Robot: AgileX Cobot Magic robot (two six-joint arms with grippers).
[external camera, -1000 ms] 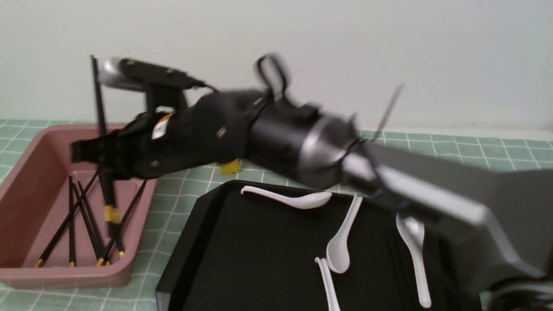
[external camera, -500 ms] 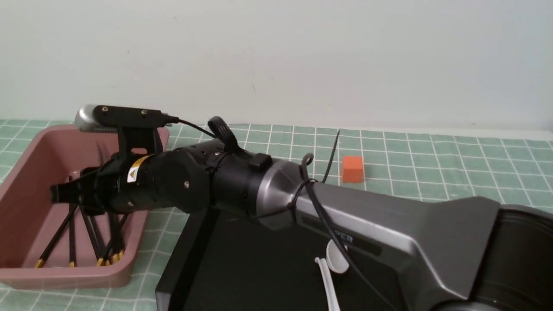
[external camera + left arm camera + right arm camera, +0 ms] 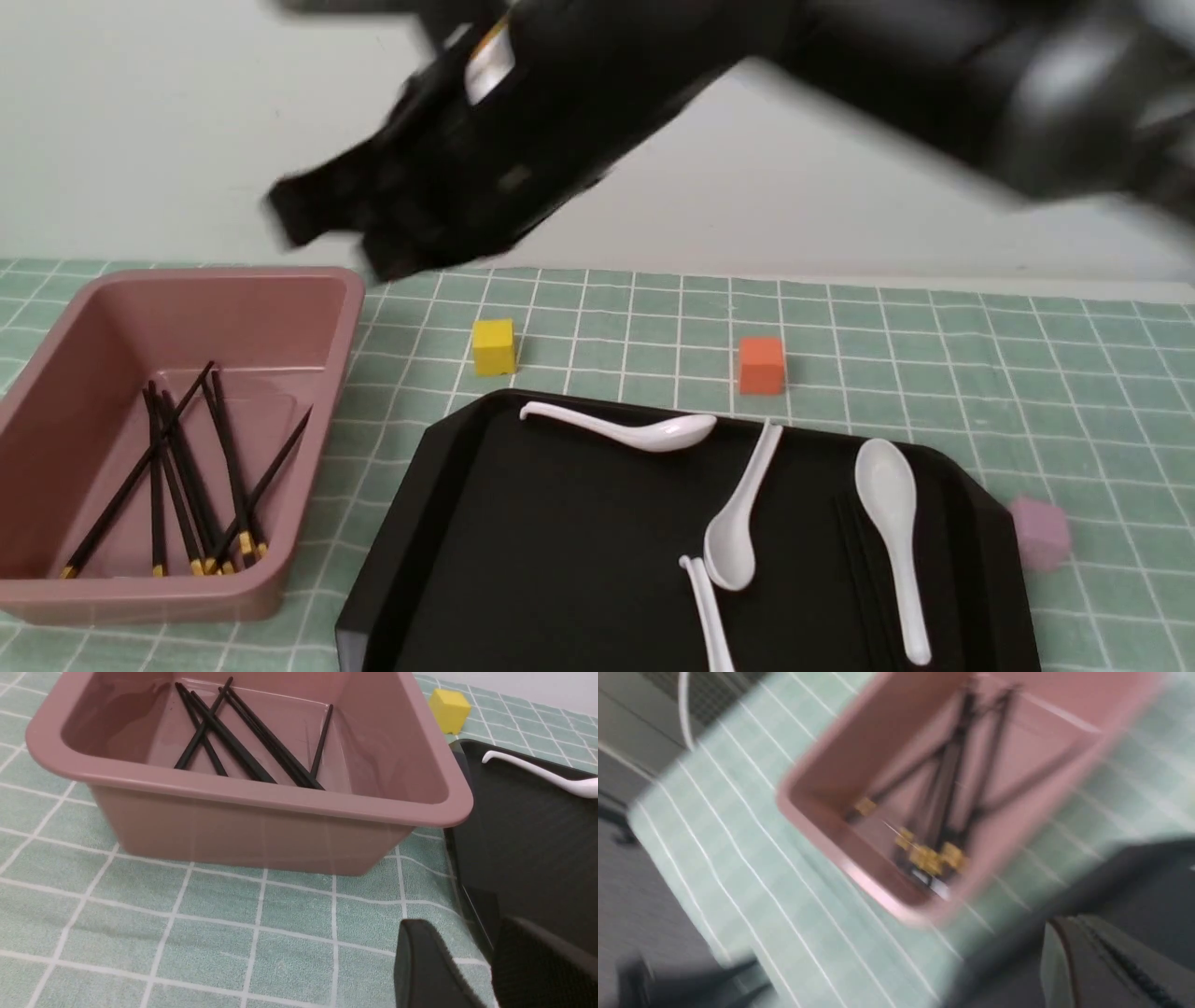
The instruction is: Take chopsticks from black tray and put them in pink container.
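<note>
- The chopsticks (image 3: 187, 476) lie crossed in a loose fan on the floor of the pink container (image 3: 308, 285). Their gold-banded ends gather toward its near wall.
- The container stands on the green checked counter (image 3: 934, 373), just left of the black tray (image 3: 523, 560) and not touching it.
- Four white soup spoons (image 3: 635, 431) lie scattered on the tray. Faint dark lines beside the rightmost spoon are too dim to identify.
- The right hand (image 3: 317, 219) hangs high above the container's far right corner, smeared by blur. Whether it is open or closed cannot be told, and no chopstick shows in it.
- The left hand (image 3: 481, 970) appears only in the wrist views, low over the counter at the tray's edge. A narrow gap separates its fingers (image 3: 430, 970), with nothing between them.
- A yellow cube (image 3: 493, 346) and an orange cube (image 3: 762, 365) sit beyond the tray, and a pale pink cube (image 3: 1038, 532) sits just off its right edge.
</note>
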